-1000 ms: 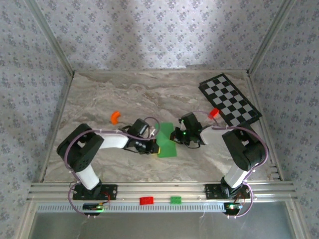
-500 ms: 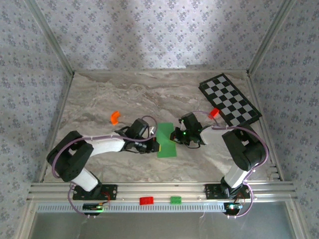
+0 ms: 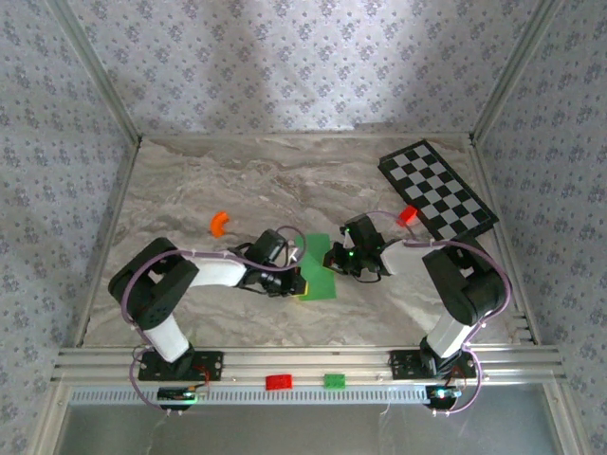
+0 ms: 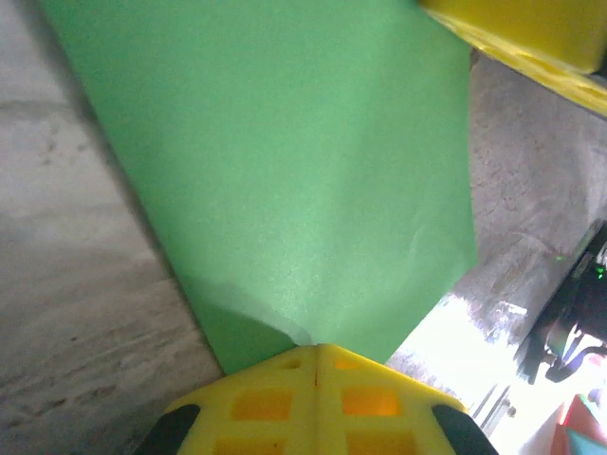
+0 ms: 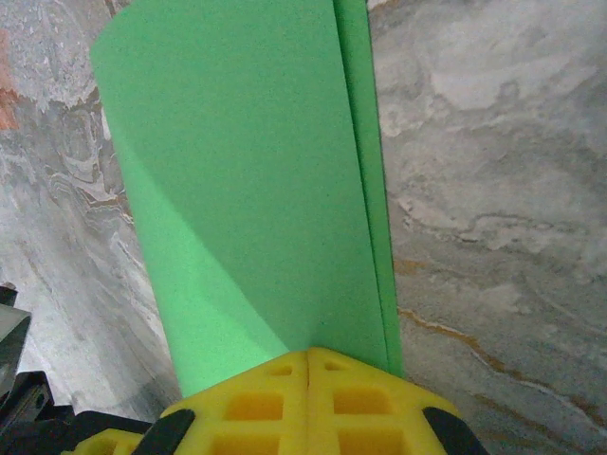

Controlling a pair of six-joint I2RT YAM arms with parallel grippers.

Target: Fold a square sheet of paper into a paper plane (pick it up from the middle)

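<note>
Left gripper (image 4: 316, 355) and right gripper (image 5: 308, 355) are both clamped shut on opposite edges of the square sheet of paper (image 3: 318, 270), probably to pin it in alignment while a fold is set. The sheet lies mid-table on the marble top (image 3: 190, 190) between the arms, well apart from the checkered board (image 3: 438, 190). It is plain bright green and doubled over, with a second layer edge showing in the right wrist view; the top layer is bowed, not creased flat.

Edge of paper sheet (image 5: 247, 190) unseen inside right end effector (image 5: 310, 368)
</note>
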